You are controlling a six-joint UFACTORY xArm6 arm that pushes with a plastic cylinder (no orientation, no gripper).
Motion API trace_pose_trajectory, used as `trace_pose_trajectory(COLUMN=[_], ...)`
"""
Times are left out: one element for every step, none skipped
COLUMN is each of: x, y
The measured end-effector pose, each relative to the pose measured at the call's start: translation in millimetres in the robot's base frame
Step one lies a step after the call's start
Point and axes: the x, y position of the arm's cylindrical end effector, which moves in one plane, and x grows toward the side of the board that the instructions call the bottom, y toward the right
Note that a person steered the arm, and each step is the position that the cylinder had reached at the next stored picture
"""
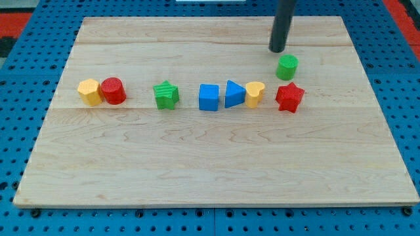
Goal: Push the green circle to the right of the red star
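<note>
My tip (277, 49) sits near the view's top, right of centre, on the wooden counter (197, 170). It is the lower end of a straight dark rod that comes down from the top edge of the view. There is no hand on this arm, so there is nothing to call wide, narrow or holding.

The green circle (287, 67) lies just below my tip and slightly toward the view's right, close to it; I cannot tell whether they touch. The red star (289, 97) lies directly below the green circle, near it but with a small strip of wood between them. So the green circle stands above the red star in the view, not at its right side.

The red star is the right-hand end of a row of blocks running across the middle of the counter. Just to its left is a yellow heart (254, 94), which touches or nearly touches a blue triangle (233, 94). Beside that is a blue cube (209, 97). Further toward the view's left, set apart, is a green star (166, 95). Well apart again, near the counter's left edge, a red cylinder (113, 90) stands against a yellow hexagon (89, 92).

The counter rests on a blue perforated surface (20, 216)
</note>
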Motion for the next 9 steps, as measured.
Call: trace_pose_trajectory(x=[65, 86, 100, 77, 96, 159, 177, 167, 151], y=[28, 59, 66, 89, 178, 138, 77, 96, 113])
